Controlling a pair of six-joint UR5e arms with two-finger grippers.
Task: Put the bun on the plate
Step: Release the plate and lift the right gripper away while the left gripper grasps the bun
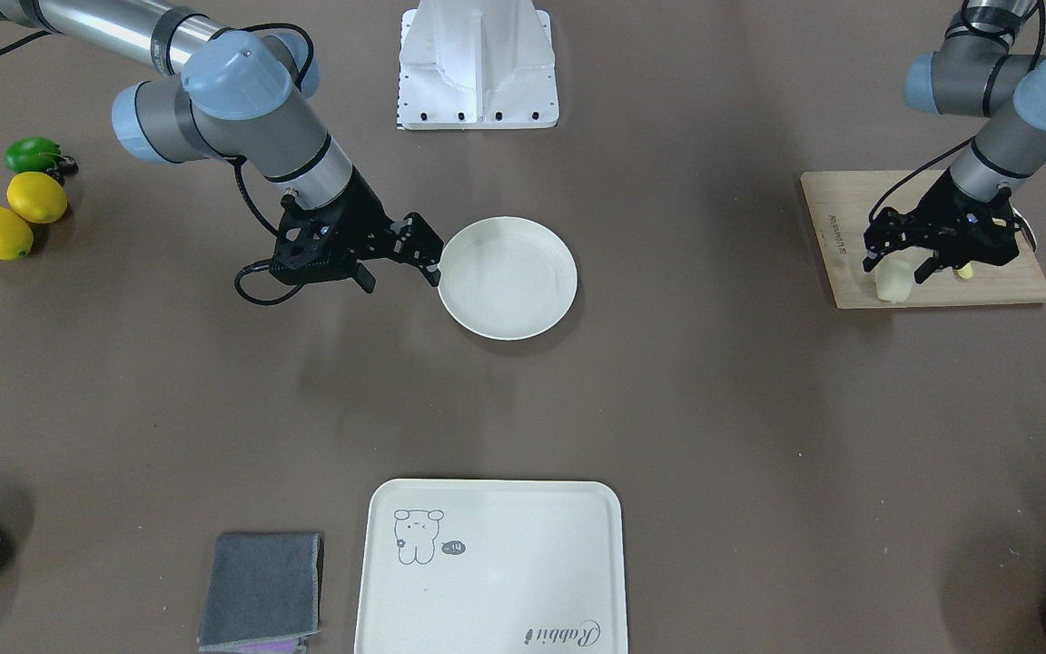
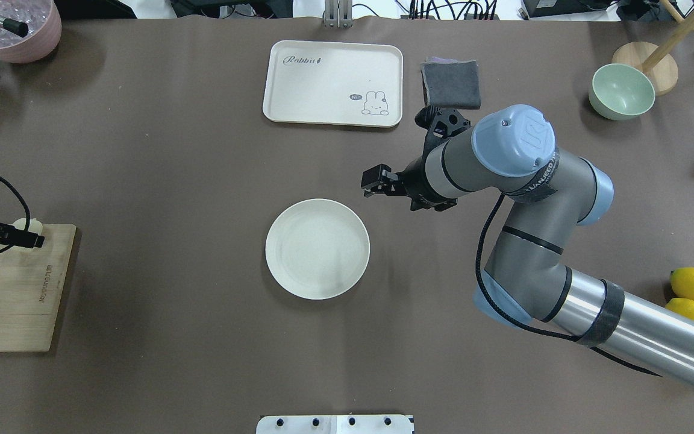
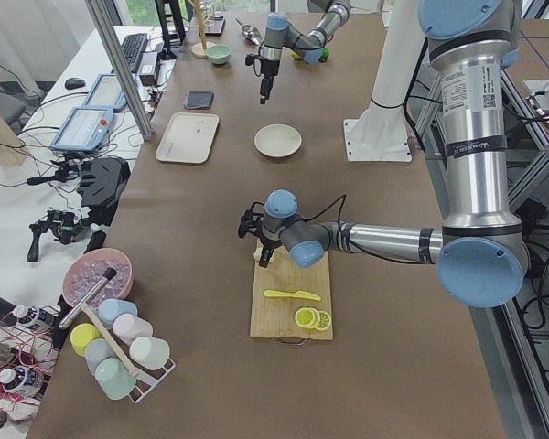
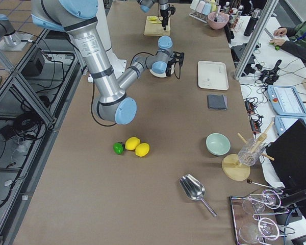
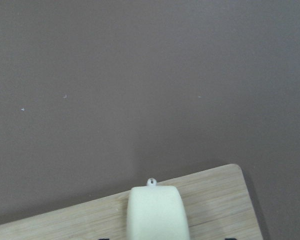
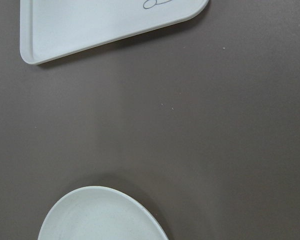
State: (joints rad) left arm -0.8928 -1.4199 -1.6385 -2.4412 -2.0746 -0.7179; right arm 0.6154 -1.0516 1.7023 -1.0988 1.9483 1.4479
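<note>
The bun (image 1: pixel 892 282), a small pale cream lump, rests on the near corner of a wooden cutting board (image 1: pixel 850 236). My left gripper (image 1: pixel 895 265) hangs over it, open, with one finger on each side of the bun (image 5: pixel 157 212) and not touching it. The bun (image 2: pixel 25 224) also peeks out at the left edge of the overhead view. The plate (image 1: pixel 507 278), round and cream-white, lies bare at mid-table (image 2: pixel 317 248). My right gripper (image 1: pixel 400 271) hovers open beside the plate's rim and holds nothing. The plate's edge (image 6: pixel 102 215) fills the bottom of the right wrist view.
Lemon slices (image 3: pixel 311 318) and a yellow knife (image 3: pixel 293 294) lie on the board behind the bun. A cream tray (image 1: pixel 505 563) and a grey cloth (image 1: pixel 260 586) sit across the table. Whole lemons (image 1: pixel 14 218), a green bowl (image 2: pixel 621 90) and a pink bowl (image 2: pixel 15 24) stand at the edges.
</note>
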